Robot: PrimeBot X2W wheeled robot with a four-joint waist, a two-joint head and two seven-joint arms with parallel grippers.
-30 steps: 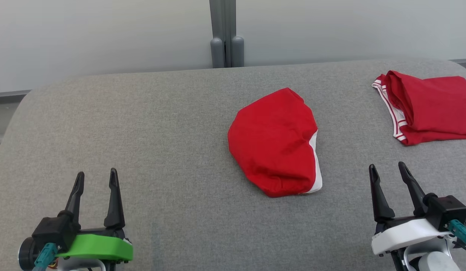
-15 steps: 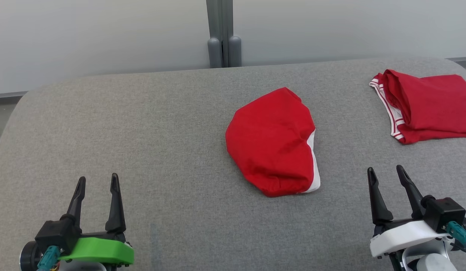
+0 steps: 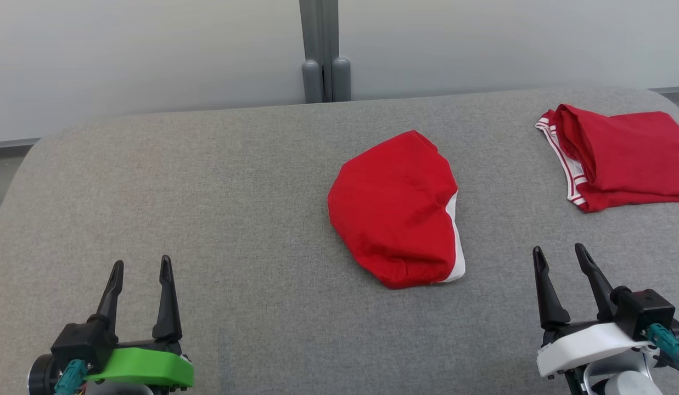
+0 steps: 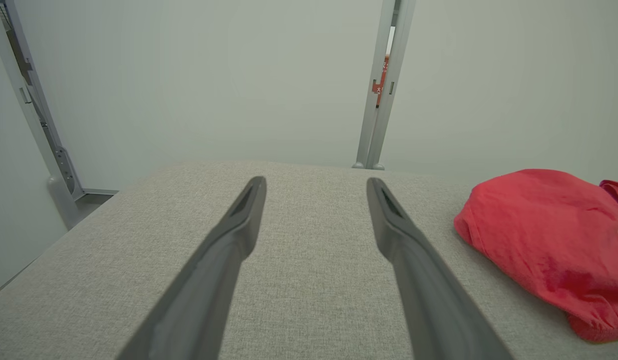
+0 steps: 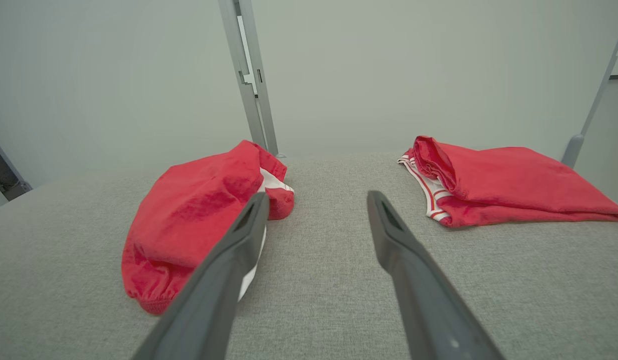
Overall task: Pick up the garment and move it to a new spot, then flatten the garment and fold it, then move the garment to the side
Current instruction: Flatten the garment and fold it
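A bunched red garment [image 3: 394, 208] with a white edge lies in a rounded heap at the middle of the grey padded table [image 3: 235, 181]. It also lies at the right in the left wrist view [image 4: 543, 240] and at the left in the right wrist view [image 5: 189, 220]. My left gripper [image 3: 141, 261] is open at the near left, well apart from the garment, with nothing between its fingers [image 4: 316, 181]. My right gripper [image 3: 558, 248] is open at the near right, just right of the heap and not touching it [image 5: 317, 195].
A second red garment [image 3: 619, 159] with white-striped trim lies folded flat at the far right of the table [image 5: 498, 180]. Behind the table's rounded far edge stands a pale wall with a grey post [image 3: 319, 55].
The head view has shifted a little. Both grippers sit slightly lower in it, drawn back toward the near edge, still open. Neither garment has moved on the table.
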